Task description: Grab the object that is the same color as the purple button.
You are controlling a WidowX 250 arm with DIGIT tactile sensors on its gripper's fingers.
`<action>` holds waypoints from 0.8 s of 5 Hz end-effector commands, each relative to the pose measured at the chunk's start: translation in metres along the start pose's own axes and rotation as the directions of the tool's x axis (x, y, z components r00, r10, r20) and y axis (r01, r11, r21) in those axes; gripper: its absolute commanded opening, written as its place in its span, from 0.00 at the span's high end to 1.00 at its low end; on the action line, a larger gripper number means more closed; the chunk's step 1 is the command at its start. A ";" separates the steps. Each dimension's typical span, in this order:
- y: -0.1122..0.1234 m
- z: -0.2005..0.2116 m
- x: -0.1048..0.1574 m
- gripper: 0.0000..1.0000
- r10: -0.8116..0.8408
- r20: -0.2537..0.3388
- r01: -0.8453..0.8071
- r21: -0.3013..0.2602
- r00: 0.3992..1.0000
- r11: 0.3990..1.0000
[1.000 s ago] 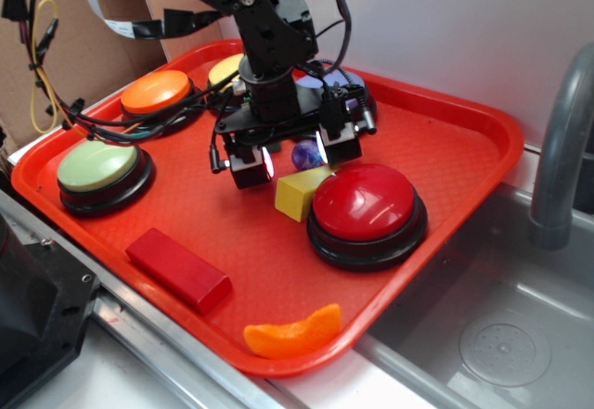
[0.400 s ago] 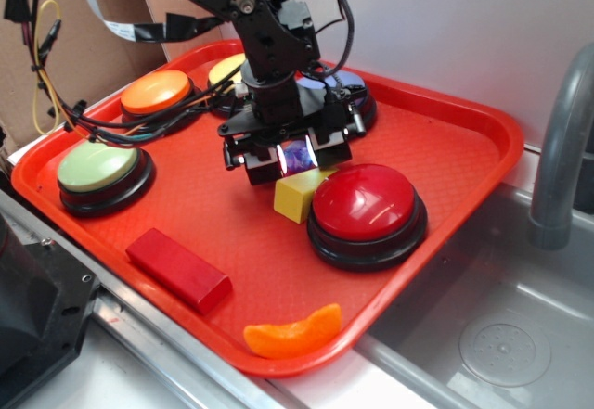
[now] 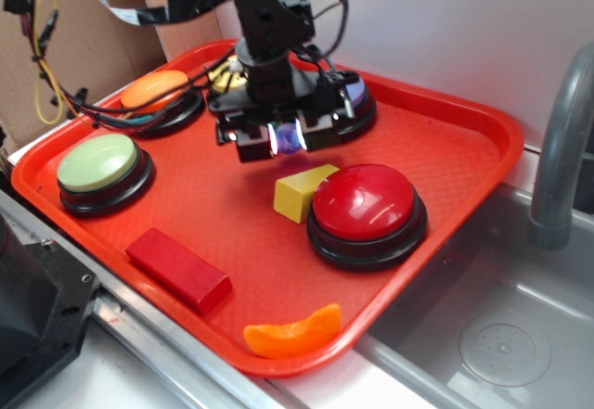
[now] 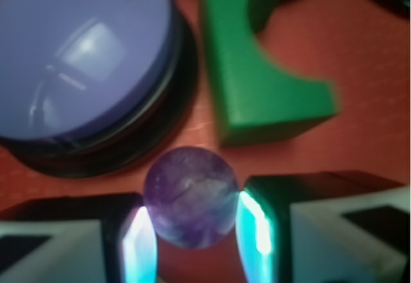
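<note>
Since a moment ago we've lifted our gripper (image 3: 283, 137), jaws clamped on the glossy ball (image 4: 190, 196), which could squirt out.

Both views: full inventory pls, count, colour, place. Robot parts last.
tray: 1, red, on the counter beside the sink
purple button: 1, lavender dome on black base, far side of tray, mostly behind the arm in the exterior view
red button: 1, red, right of centre
green button: 1, pale green, left edge
orange button: 1, orange, far left
yellow button: 1, yellow, far side, mostly hidden
ball: 1, purple marbled, between the fingers
yellow block: 1, touching the red button's left side
green block: 1, notched, beside the purple button
red block: 1, front left
orange wedge: 1, front edge
faucet: 1, grey, right
gripper: 1, black, shut on the ball
</note>
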State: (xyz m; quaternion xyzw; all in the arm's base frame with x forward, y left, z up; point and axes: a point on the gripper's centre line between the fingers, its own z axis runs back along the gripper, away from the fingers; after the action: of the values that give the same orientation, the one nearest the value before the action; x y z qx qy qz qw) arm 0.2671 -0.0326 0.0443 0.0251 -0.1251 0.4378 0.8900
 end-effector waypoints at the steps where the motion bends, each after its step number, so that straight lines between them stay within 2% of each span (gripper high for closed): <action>1: 0.013 0.092 0.052 1.00 -0.285 -0.029 0.283 -0.045 0.958 0.958; 2: 0.033 0.122 0.061 1.00 -0.468 -0.058 0.467 -0.031 0.882 0.884; 4: 0.071 0.151 0.055 1.00 -0.581 -0.095 0.570 -0.123 0.808 0.812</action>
State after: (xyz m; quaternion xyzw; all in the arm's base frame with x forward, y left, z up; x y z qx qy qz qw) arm 0.2026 0.0232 0.1899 -0.0057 -0.0566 0.1409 0.9884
